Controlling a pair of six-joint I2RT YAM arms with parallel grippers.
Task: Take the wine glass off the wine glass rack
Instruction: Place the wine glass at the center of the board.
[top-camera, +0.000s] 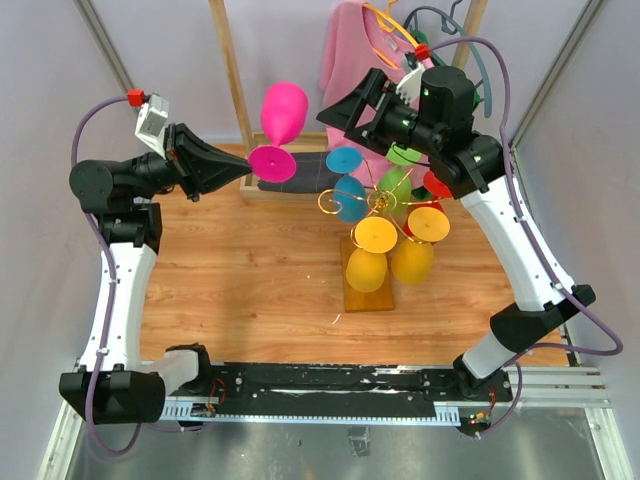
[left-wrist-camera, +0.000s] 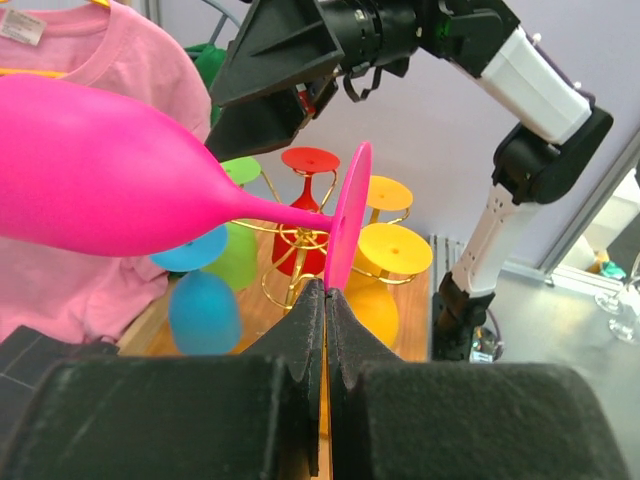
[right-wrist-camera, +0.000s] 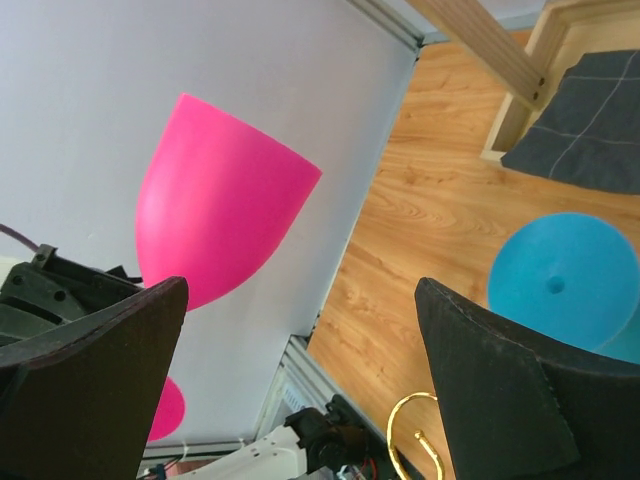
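Note:
The pink wine glass (top-camera: 284, 110) hangs in the air left of the wine glass rack (top-camera: 378, 206), clear of its gold wire arms. My left gripper (top-camera: 252, 168) is shut on the rim of the glass's round foot (left-wrist-camera: 352, 215). In the left wrist view the bowl (left-wrist-camera: 100, 180) points left and the fingertips (left-wrist-camera: 327, 290) pinch the foot edge-on. My right gripper (top-camera: 335, 105) stands open just right of the bowl and holds nothing. Its wrist view has the pink bowl (right-wrist-camera: 215, 215) beyond the gap between its fingers (right-wrist-camera: 300, 290).
Blue (top-camera: 348, 196), green (top-camera: 398, 182), red (top-camera: 436, 184) and yellow (top-camera: 368, 262) glasses hang on the rack, which stands on a wooden base block (top-camera: 368, 290). Behind it is a tall wooden clothes rack (top-camera: 232, 80) with a pink shirt (top-camera: 350, 50), hangers and a dark cloth (top-camera: 315, 172).

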